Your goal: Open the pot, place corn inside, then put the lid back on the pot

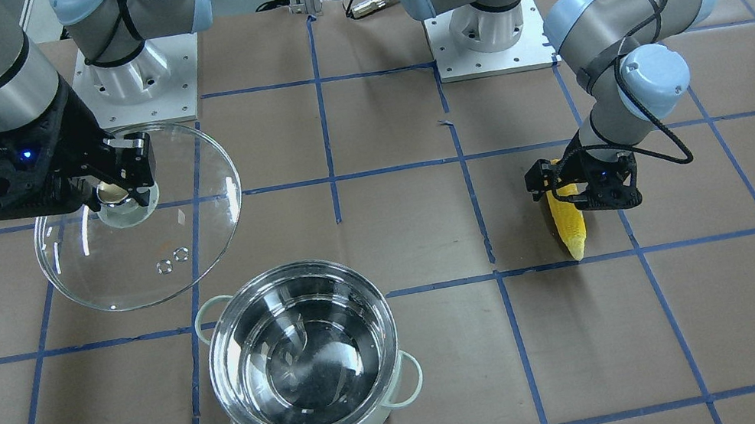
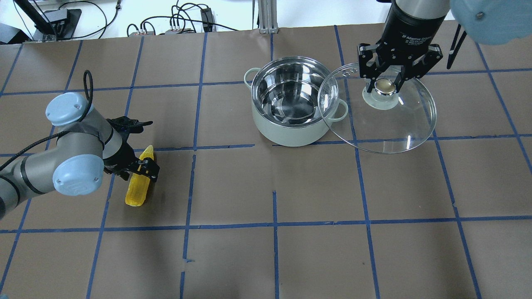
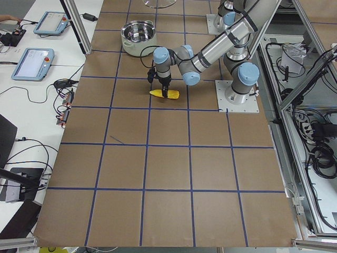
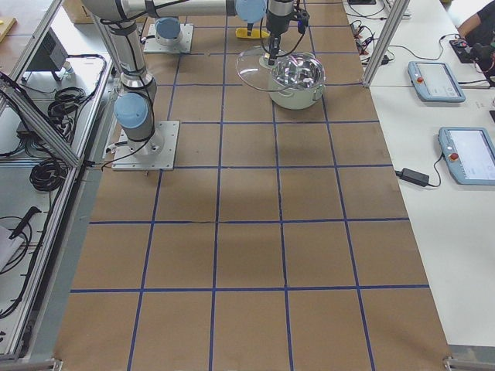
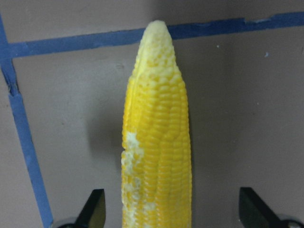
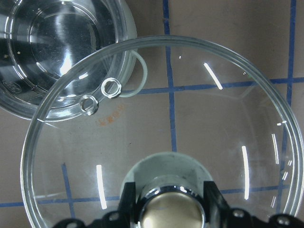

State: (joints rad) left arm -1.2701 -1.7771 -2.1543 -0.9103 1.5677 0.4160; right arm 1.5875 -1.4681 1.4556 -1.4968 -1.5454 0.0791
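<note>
Pot [image 2: 286, 133] is sitting upright and uncovered on the table [image 2: 266, 257], its steel inside bare and reflecting, with its two loop handles sticking out to either side. Lid [image 2: 386, 124] is hanging off the pot on the robot's right side, with its near edge overlapping the pot's right handle and a sliver of the rim in the overhead view. The wrist camera is showing the two vent holes [image 6: 99, 95] lying over that rim. Right gripper [image 2: 384, 85] is reaching down from above with its fingers pressed tight against both sides of the lid's centre knob [image 2: 385, 86], carrying the lid. Corn [image 2: 136, 192] is lying flat on the table well apart from the pot, toward the robot's left, with its pointed tip aiming away from the robot and ending at a blue tape line [image 5: 228, 26]. Left gripper [image 5: 173, 211] is straddling the thicker half of the cob with its fingers [image 5: 94, 209] spread, a gap showing on each side and neither pad touching. The left gripper is covering part of the cob from overhead. Tape lines are dividing the brown table cover into squares. Two arm base plates [image 1: 137, 79] are sitting at the robot's edge, and teach pendants [image 4: 437, 81] are lying on the side bench
</note>
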